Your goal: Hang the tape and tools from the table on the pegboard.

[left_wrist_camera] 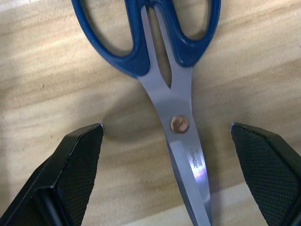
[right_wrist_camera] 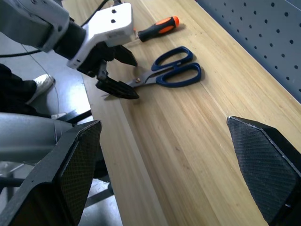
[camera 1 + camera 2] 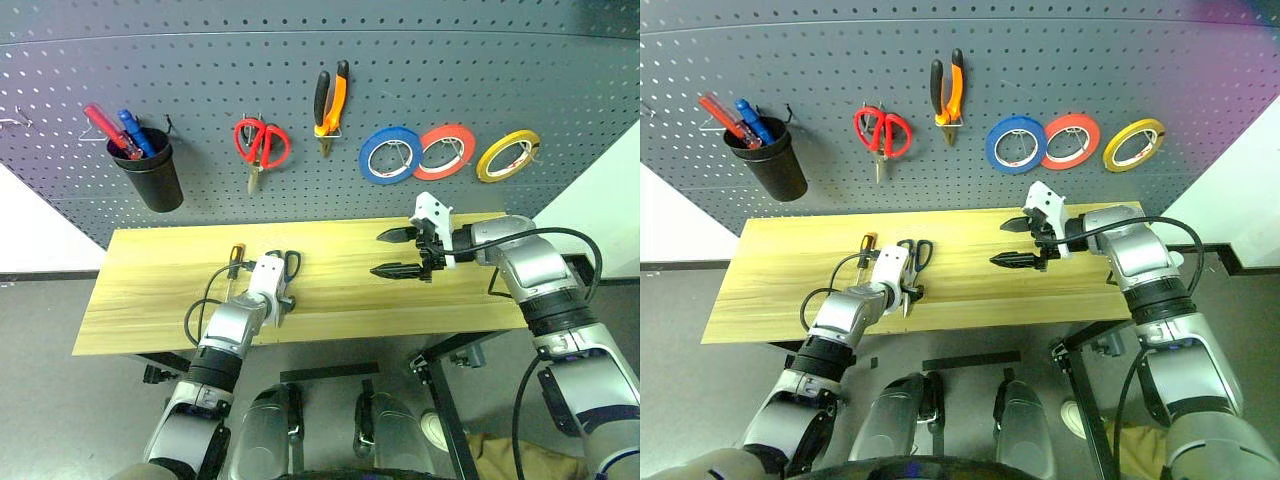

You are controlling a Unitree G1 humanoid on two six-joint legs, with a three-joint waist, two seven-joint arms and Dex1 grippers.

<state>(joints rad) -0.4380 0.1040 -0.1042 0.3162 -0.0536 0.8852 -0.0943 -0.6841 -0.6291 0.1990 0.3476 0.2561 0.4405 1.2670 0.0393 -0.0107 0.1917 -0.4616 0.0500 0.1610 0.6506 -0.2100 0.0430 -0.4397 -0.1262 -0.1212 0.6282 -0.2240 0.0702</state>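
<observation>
Dark blue handles on scissors; orange-and-black screwdriver; light wood-grain table; grey dotted pegboard; blue tape; black cross-hatched finger pads.

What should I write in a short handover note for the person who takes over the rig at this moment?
Left gripper: jaws open, one on each side of the blue scissors at the pivot, not closed on them.
Right gripper: jaws open, empty, above the table.
Done: pliers and blue tape hang on the pegboard.
Left: the blue scissors and the screwdriver lie side by side on the table; both must be hung.
</observation>
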